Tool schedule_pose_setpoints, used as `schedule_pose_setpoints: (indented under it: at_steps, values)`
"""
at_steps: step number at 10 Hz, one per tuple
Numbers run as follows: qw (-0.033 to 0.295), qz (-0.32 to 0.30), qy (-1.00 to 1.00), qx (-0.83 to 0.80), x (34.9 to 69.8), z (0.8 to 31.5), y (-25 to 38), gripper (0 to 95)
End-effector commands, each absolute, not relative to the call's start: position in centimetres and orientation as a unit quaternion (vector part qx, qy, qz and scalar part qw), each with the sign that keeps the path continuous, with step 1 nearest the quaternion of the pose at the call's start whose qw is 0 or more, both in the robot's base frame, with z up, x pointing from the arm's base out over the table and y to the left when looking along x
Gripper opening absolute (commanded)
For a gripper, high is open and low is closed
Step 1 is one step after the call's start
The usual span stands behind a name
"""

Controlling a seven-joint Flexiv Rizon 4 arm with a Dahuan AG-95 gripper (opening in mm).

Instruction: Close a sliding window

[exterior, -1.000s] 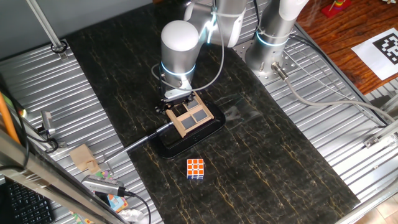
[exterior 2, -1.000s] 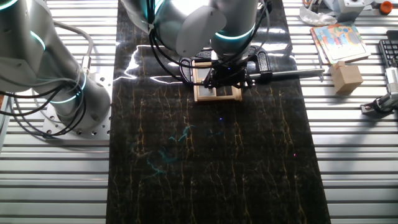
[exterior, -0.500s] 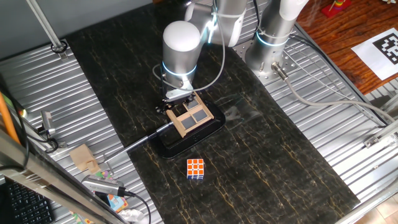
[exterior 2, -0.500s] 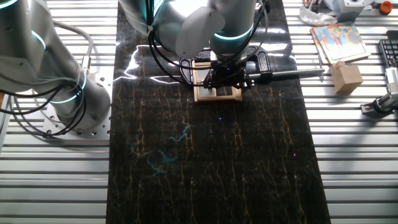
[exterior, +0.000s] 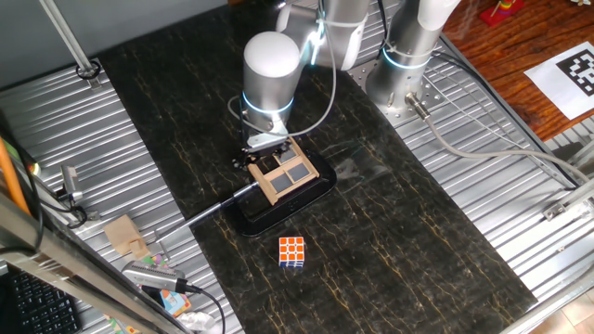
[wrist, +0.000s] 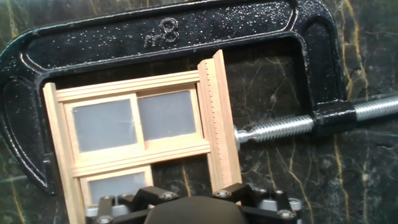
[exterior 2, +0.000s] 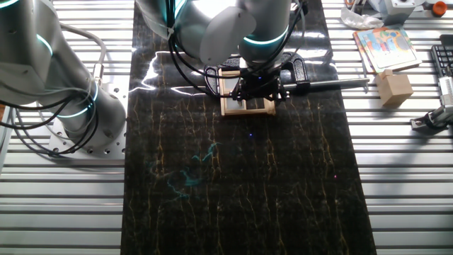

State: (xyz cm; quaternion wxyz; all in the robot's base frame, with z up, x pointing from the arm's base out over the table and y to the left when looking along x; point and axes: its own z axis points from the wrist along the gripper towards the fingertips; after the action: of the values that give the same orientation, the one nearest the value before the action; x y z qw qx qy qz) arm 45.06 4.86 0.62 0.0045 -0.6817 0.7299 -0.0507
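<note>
My own arm is covering the far part of the sliding window in the other fixed view, and my pincer is sitting too small in both fixed views for me to tell how its jaws are standing. In the hand view my dark housing is blocking the window's lower edge, and the picture's border is cutting off the black clamp at both sides.
</note>
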Motion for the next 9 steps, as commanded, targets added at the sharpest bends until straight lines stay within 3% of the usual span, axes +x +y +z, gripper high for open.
schedule_pose_setpoints:
  at_steps: [1,9]
  values:
    - [0.003,-0.051,0.730,-0.682,45.21,0.59,4.98,76.0]
    - [-0.002,-0.053,0.734,-0.677,45.45,0.73,5.09,76.0]
